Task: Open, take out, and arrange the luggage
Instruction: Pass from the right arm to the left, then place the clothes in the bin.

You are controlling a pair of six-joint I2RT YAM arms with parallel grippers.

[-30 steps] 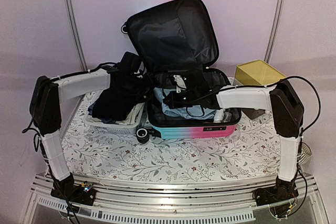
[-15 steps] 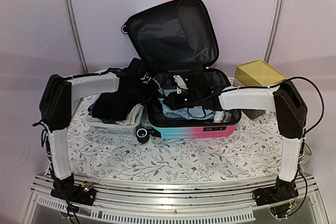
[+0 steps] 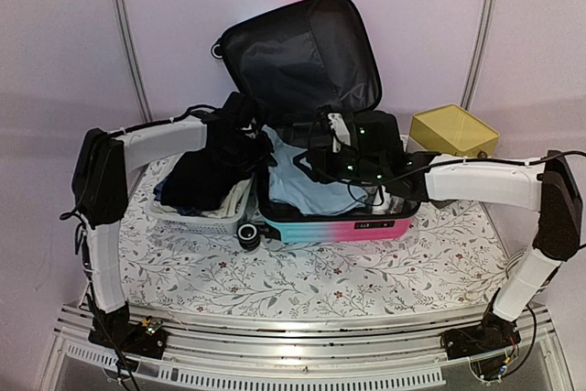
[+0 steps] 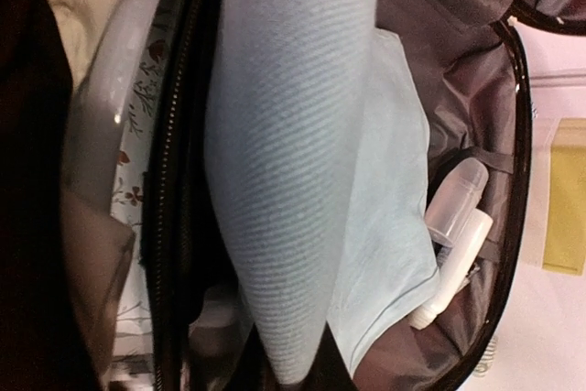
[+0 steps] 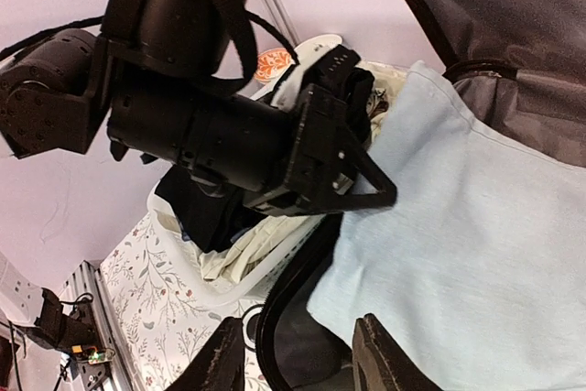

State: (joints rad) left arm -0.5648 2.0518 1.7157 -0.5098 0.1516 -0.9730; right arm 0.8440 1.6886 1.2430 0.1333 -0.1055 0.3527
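Left gripper (image 5: 380, 191) is pressed together and seems to pinch the left edge of a pale blue cloth (image 3: 298, 185), though the contact itself is partly hidden. Its arm reaches over a white basket (image 3: 197, 217) heaped with dark clothes (image 3: 197, 180), which sits just beside the luggage (image 3: 330, 224) on its left. The luggage lies in the middle of the flowered table (image 3: 320, 281). Its lid (image 3: 302, 52) stands open at the back, showing black lining. The cloth covers most of the lower shell, and a clear bottle (image 4: 455, 212) lies beside it at the right wall. Right gripper (image 5: 298, 359) hovers over the luggage's interior, fingers spread apart. A yellow box (image 3: 453, 130) stands to the right of the luggage.
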